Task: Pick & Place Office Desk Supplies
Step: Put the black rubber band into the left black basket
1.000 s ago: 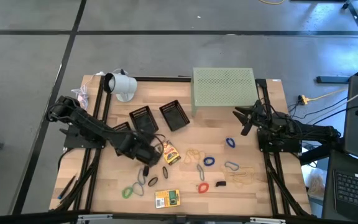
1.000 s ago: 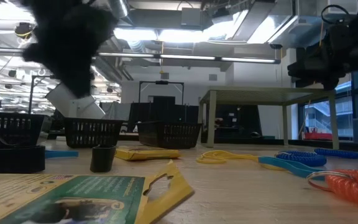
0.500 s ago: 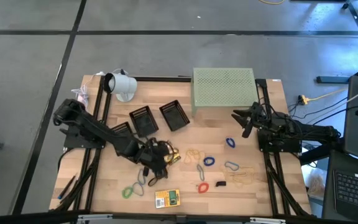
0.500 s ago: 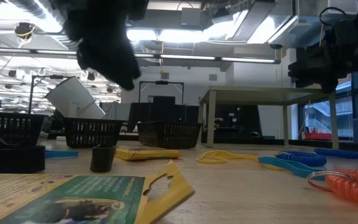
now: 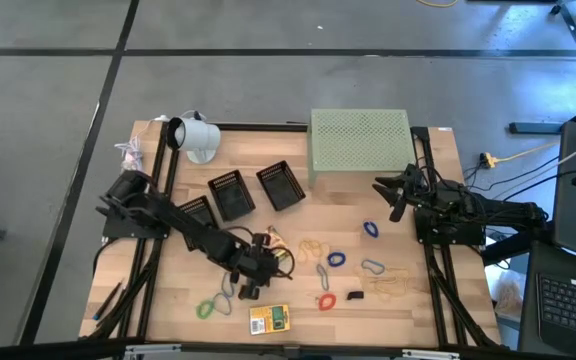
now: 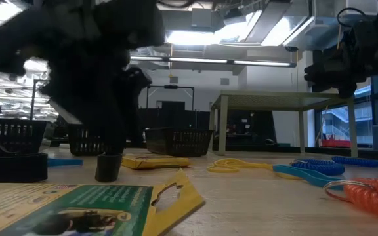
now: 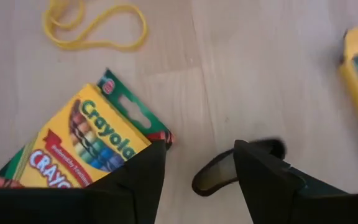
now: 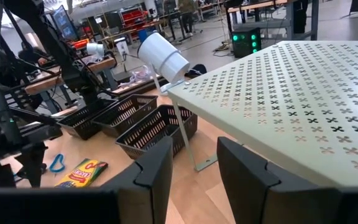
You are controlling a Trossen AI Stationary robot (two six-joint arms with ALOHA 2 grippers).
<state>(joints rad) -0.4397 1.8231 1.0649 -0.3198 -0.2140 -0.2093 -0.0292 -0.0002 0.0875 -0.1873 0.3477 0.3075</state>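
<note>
My left gripper [image 5: 260,272] [image 7: 197,177] is open and points steeply down at the table's middle front. Below its fingers lies a small black oval ring [image 7: 213,176], which the low view shows as a black stub [image 6: 108,168] just under the gripper [image 6: 113,145]. Whether the fingers touch it, I cannot tell. A yellow crayon packet [image 7: 86,149] lies beside the ring. A second yellow packet [image 5: 269,319] lies nearer the front edge. Green [image 5: 205,309], blue [image 5: 336,259], red [image 5: 325,300] and tan [image 5: 313,245] rubber bands are scattered on the wood. My right gripper [image 5: 393,195] [image 8: 197,180] waits open at the right.
Three black mesh baskets [image 5: 230,192] [image 5: 280,184] [image 5: 196,208] stand behind the left arm. The pale green perforated stand [image 5: 360,140] fills the far middle, and a white cup [image 5: 193,135] sits at the far left. A metal clip [image 5: 371,266] and more bands [image 5: 388,288] lie at the right.
My left gripper has swung toward the table's near right, past the crayon packet, and sunk until it hangs just over the small black ring. The things on the table have stayed where they were.
</note>
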